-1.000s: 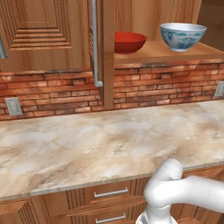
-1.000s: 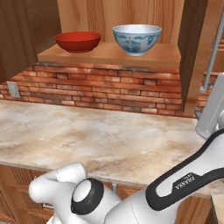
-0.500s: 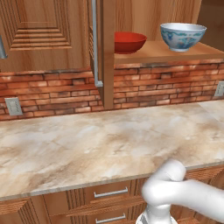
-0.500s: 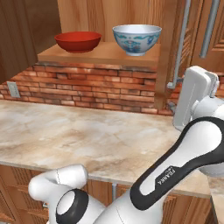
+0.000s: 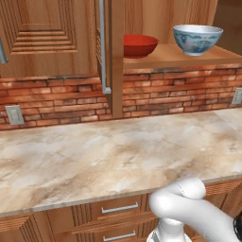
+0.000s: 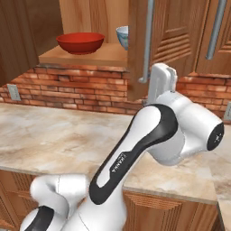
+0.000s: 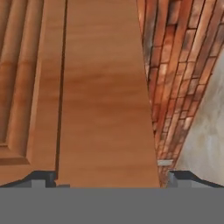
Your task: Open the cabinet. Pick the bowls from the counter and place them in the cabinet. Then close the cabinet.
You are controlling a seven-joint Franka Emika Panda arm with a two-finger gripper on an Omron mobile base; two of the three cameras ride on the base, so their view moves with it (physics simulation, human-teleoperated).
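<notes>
Here, going from the left in the left base view, a closed brown raised-panel wooden door [image 5: 45, 35] hangs above a red brick back wall [image 5: 61, 99] that carries a white wall socket [image 5: 14, 115]. Next comes the edge of an open door of the large brown wooden cabinet [image 5: 116, 56], with its long vertical silver bar handle [image 5: 102, 45] beside it. To the right of that edge, on the cabinet's wooden shelf [image 5: 189, 56], sits the glossy red round bowl [image 5: 139, 45], and further right, well apart from it, the pale white-blue round bowl [image 5: 197, 39]; both stand upright inside the cabinet. Below stretches the wide beige-and-tan marbled stone tabletop [image 5: 94, 156], and under its rounded front edge lie wooden drawers with short horizontal silver handles [image 5: 119, 208].

In the right base view the red bowl is at the left of the shelf, and the white-blue bowl is half hidden behind the cabinet's other open door [image 6: 155, 45]. The white arm [image 6: 149, 135] reaches up just beside that door's lower edge and its silver bar.

In the hand view the claw [image 7: 105, 177] is released, its two dark tips spread wide on either side of the door's wooden edge, gripping nothing, with brick and tabletop to the right.
</notes>
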